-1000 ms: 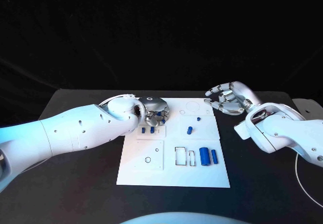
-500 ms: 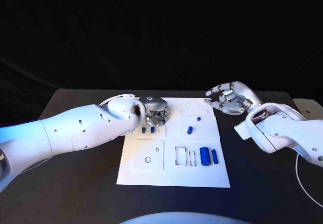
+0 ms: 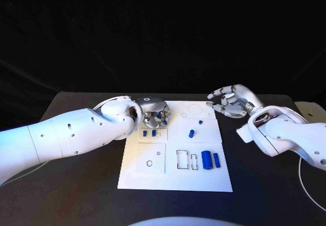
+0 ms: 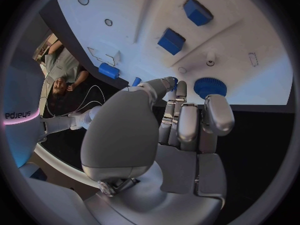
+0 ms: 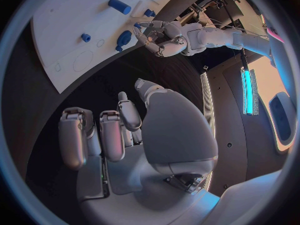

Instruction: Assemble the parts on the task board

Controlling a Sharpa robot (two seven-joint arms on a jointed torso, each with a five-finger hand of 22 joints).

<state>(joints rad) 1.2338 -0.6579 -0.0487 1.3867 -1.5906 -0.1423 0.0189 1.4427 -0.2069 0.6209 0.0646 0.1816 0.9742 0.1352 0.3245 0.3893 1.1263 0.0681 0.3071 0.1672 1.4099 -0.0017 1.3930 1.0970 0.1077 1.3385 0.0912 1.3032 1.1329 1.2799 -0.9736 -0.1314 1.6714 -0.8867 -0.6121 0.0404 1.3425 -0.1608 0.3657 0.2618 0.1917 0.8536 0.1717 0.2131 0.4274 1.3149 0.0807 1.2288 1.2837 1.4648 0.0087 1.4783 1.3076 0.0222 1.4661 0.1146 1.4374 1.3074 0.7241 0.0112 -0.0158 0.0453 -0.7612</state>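
The white task board (image 3: 175, 174) lies in the middle of the black table. My left hand (image 3: 153, 114) hangs over its far left corner, fingers close together and pointing down at a blue toothed disc (image 4: 209, 87). Whether they grip it I cannot tell. Two blue square blocks (image 3: 149, 133) stand in a panel just in front of that hand; they are also in the left wrist view (image 4: 170, 40). Two small blue pegs (image 3: 192, 132) sit mid-board. A thick blue cylinder (image 3: 206, 159) and a thinner one (image 3: 216, 159) lie at the right. My right hand (image 3: 231, 101) hovers off the far right corner, fingers apart, holding nothing.
Outlined recesses, a round one (image 3: 149, 163) and a rectangular one (image 3: 183, 157), mark the board's near half. A pale object (image 3: 311, 111) sits at the table's right edge. Bare black table (image 3: 81, 188) surrounds the board.
My left hand has lifted slightly toward the board's far edge. The right hand has barely moved.
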